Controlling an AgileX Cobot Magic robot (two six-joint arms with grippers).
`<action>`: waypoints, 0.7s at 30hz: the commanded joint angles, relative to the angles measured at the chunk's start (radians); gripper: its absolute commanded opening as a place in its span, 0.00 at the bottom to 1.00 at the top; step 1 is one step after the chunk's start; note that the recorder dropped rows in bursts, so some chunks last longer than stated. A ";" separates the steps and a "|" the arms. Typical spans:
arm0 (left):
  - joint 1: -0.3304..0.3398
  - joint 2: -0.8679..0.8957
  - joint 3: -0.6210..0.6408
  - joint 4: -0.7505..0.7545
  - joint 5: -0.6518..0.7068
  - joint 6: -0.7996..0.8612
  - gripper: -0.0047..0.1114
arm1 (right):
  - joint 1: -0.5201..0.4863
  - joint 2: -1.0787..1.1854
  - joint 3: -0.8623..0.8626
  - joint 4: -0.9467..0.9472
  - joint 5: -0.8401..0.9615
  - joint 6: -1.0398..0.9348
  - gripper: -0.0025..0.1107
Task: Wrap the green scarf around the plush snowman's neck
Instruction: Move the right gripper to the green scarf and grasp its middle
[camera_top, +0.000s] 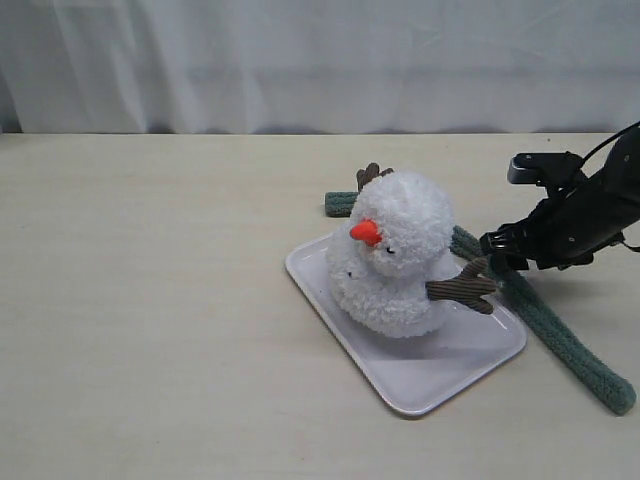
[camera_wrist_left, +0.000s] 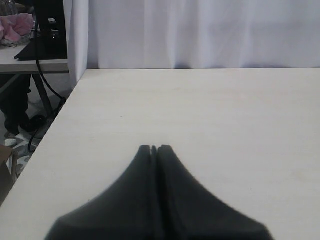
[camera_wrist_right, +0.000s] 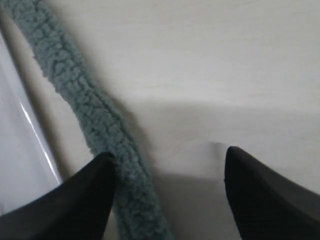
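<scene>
My right pincer (camera_wrist_right: 167, 155) stands open, low over the surface (camera_wrist_right: 225, 60); the green scarf (camera_wrist_right: 95, 120) runs between its jaws, close against one finger, not gripped. Just beside the scarf is the edge of the white tray (camera_wrist_right: 20, 165). The plush snowman (camera_top: 395, 255) sits upright on that tray with the scarf passing behind it on the surface. My left pincer (camera_wrist_left: 154, 148) is closed and empty above the surface.

The exterior view looks down obliquely across the table (camera_top: 150, 300) toward a white curtain (camera_top: 300, 60), with the snowman (camera_top: 395, 250) just right of centre. The left wrist view sits well above bare table, facing that same curtain. The right wrist view looks closely down beside the snowman, sharing the scarf (camera_wrist_right: 95, 115) and the tray (camera_wrist_right: 20, 165) edge with the exterior view.
</scene>
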 joint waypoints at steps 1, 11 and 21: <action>0.002 -0.003 0.004 0.000 -0.016 -0.008 0.04 | 0.002 0.033 -0.011 0.144 -0.002 -0.187 0.56; 0.002 -0.003 0.004 0.000 -0.016 -0.008 0.04 | 0.002 0.052 -0.011 0.191 -0.012 -0.255 0.45; 0.002 -0.003 0.004 0.000 -0.016 -0.008 0.04 | 0.002 0.010 -0.011 0.180 0.039 -0.309 0.06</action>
